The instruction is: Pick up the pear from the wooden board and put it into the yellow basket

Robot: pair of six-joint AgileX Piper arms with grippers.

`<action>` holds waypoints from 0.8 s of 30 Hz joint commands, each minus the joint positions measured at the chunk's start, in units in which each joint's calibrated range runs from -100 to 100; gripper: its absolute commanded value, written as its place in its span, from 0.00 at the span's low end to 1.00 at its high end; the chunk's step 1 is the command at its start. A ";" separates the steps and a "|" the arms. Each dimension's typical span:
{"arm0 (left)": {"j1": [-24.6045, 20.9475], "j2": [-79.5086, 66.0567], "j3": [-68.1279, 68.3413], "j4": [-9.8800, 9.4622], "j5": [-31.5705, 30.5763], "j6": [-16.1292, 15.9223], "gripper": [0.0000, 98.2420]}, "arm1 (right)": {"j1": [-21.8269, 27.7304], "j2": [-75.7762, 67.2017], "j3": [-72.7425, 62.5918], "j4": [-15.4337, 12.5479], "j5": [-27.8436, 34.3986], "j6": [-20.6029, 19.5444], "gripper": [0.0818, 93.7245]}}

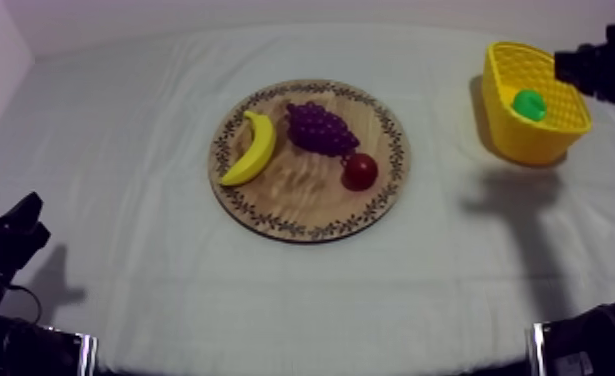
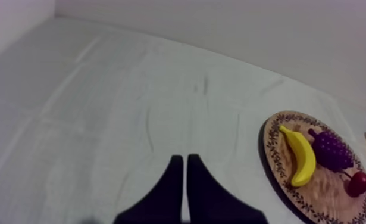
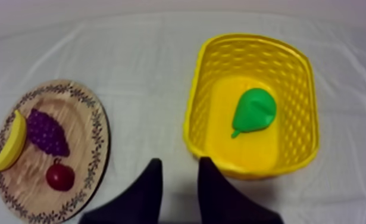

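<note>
Pear is being cradled in the yellow basket; right gripper is closing and empty beside it, left gripper pinched together.

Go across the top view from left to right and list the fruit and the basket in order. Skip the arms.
banana → bunch of grapes → small red fruit, all three on the wooden board → yellow basket, with the pear lying inside it.
</note>
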 commanded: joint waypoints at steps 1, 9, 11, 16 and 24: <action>0.01 0.02 -0.02 -0.03 0.00 -0.01 0.00 | -0.06 -9.36 8.39 -2.19 -0.88 1.82 0.13; 0.01 0.02 -0.02 -0.03 0.00 -0.01 0.00 | 1.84 -28.18 22.19 -6.69 -0.25 1.80 0.01; 0.01 0.02 -0.02 -0.03 0.00 -0.01 0.00 | 2.67 -32.97 26.42 -7.95 -0.71 2.02 0.01; 0.01 0.02 -0.02 -0.03 0.00 0.01 0.00 | 4.11 -43.54 35.36 -10.89 -0.15 4.37 0.00; 0.01 0.02 -0.02 -0.03 0.00 -0.02 0.00 | 4.20 -53.27 42.95 -8.18 0.37 -3.79 0.00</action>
